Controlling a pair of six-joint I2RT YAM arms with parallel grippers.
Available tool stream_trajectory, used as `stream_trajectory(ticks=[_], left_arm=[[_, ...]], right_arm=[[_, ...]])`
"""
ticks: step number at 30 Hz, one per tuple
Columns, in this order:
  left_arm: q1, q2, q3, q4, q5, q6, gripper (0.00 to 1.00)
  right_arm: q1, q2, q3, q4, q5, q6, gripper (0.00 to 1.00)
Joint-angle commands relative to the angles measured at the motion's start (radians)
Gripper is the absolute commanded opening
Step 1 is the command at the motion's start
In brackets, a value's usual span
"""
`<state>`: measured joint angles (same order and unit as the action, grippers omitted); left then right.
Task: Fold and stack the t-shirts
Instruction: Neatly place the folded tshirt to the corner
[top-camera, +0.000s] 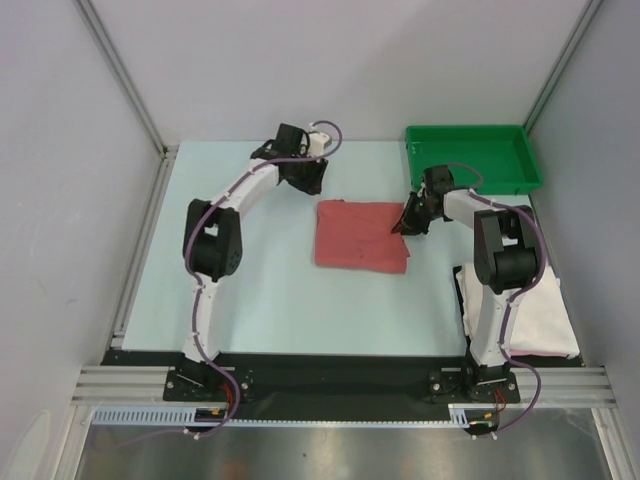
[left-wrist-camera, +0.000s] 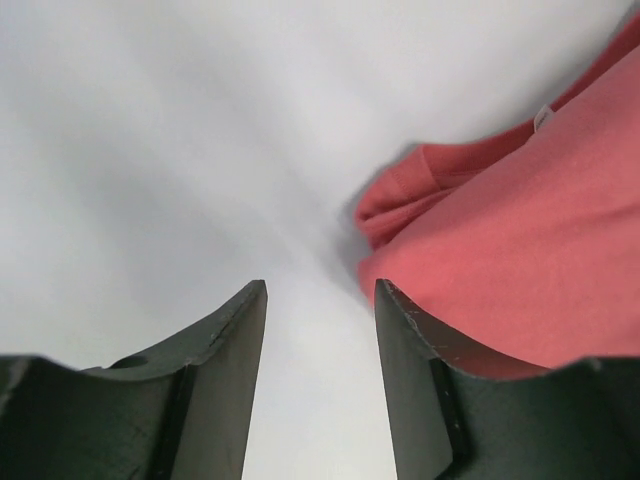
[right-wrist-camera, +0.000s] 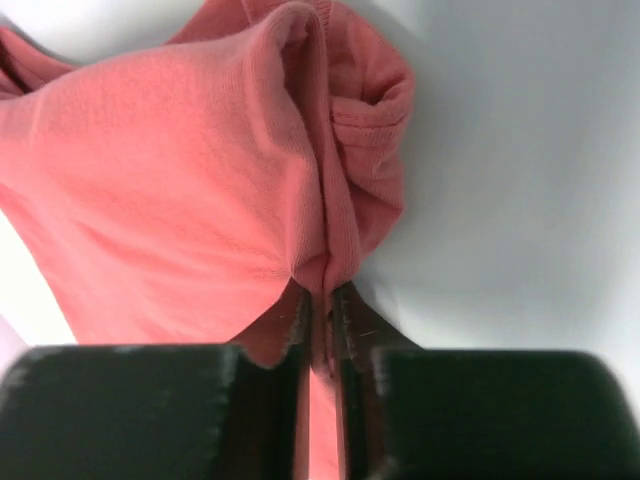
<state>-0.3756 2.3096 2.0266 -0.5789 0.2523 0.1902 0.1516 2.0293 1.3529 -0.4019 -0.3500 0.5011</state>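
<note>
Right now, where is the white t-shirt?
In the top view, the white t-shirt lies at the table's near right corner, under the right arm, nearer than the green tray.

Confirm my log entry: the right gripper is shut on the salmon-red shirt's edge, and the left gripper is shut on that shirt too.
Not quite. The left gripper is open and holds nothing: the left wrist view shows its fingers apart over the bare table, beside the salmon-red shirt. The right gripper is indeed shut on that shirt's edge.
</note>
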Motion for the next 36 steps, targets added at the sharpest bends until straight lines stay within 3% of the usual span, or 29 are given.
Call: stream_trajectory(ticks=[1, 2, 5, 12, 21, 28, 32, 33, 36], left_arm=[[0.079, -0.229, -0.067, 0.071, 0.051, -0.047, 0.53], [0.092, -0.257, -0.121, 0.073, 0.067, -0.048, 0.54], [0.135, -0.355, -0.219, 0.064, 0.090, -0.032, 0.54], [0.184, -0.529, -0.423, 0.039, 0.077, 0.049, 0.54], [0.228, -0.585, -0.407, -0.002, 0.110, 0.066, 0.54], [0.242, -0.605, -0.388, -0.012, 0.133, 0.095, 0.54], [0.250, -0.595, -0.373, -0.006, 0.143, 0.106, 0.54], [0.251, -0.590, -0.368, -0.003, 0.145, 0.106, 0.54], [0.256, -0.572, -0.350, 0.005, 0.151, 0.107, 0.54]], right_arm=[[-0.006, 0.026, -0.018, 0.048, -0.041, -0.001, 0.07], [-0.006, 0.023, -0.018, 0.046, -0.044, -0.006, 0.00], [-0.010, -0.015, -0.006, 0.009, -0.067, -0.064, 0.00], [0.002, -0.142, 0.084, -0.444, 0.014, -0.306, 0.00], [0.052, -0.244, 0.121, -0.797, 0.281, -0.478, 0.00], [0.114, -0.363, 0.095, -0.851, 0.468, -0.500, 0.00], [0.184, -0.451, 0.121, -0.877, 0.526, -0.609, 0.00], [0.225, -0.463, 0.114, -0.934, 0.608, -0.631, 0.00], [0.249, -0.521, -0.006, -0.951, 0.694, -0.679, 0.00]])
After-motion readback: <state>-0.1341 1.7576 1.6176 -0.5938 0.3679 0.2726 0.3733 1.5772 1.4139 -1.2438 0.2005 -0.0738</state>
